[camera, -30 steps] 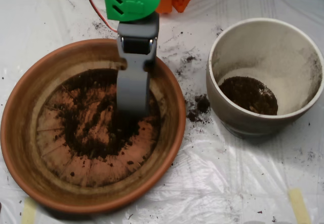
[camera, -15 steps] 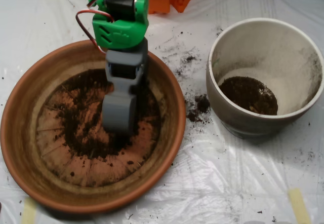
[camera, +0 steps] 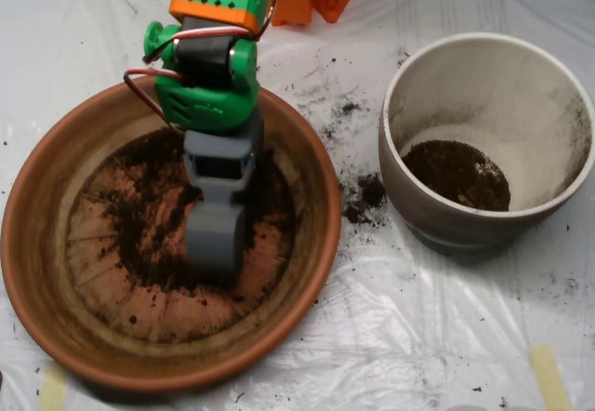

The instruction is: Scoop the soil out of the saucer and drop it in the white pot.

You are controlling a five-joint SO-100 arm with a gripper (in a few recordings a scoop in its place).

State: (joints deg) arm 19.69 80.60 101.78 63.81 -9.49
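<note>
**A:** Status, overhead view?

**B:** I've got the pincer [camera: 216, 248] down inside the saucer [camera: 37, 244], grey scoop body pointing toward the bottom of the picture, tip sitting in the soil [camera: 149, 234] right of the dish's centre. Green servo housing [camera: 204, 90] sits above it, over the saucer's upper rim, red wire looping off its left side.

**A:** Open or closed?

**B:** Can't tell. I see only the scoop's back from above; the shells' edges are hidden underneath. Can't say whether there's any soil in it either.

**A:** Soil spread?

**B:** Thin dark patch across the middle of the saucer's flat bottom, densest left of and under the scoop. Orange ridged floor shows through in spots. Lower part of the floor is mostly bare, a few crumbs.

**A:** Pot?

**B:** White pot [camera: 521, 53] is upright to the right of the saucer, apart from it, not touching. Dark pile of soil in its bottom, dusty inner walls.

**A:** Spillage?

**B:** Small clump [camera: 370, 191] on the worktop [camera: 418, 337] between saucer and pot, close to the pot's left wall. Loose grains scattered above it. Worktop is covered in clear plastic sheet, strips of tape [camera: 548, 374] at the edges.
</note>
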